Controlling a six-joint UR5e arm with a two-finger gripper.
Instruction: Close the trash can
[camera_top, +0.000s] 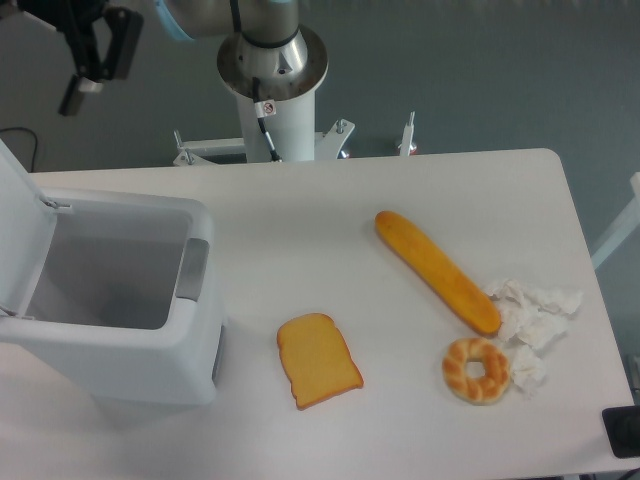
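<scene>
the white table (300, 230) fills most of the view. the trash can (120, 335) sits at its left side, and it is the biggest thing on it. its lid (18, 230) stands up at the far left, so the can is open, and a grey tab (193, 270) sits on its right rim. the robot's round base (272, 60) stands behind the table. the long bread stick (437, 270) lies on the right side. a slice of toast (318, 360) lies near the middle front. crumpled paper (530, 315) lies at the right, touching the bread ring (477, 369). the gripper (95, 45) hangs high at the top left, partly cut off by the edge, so i cannot tell how wide it is.
</scene>
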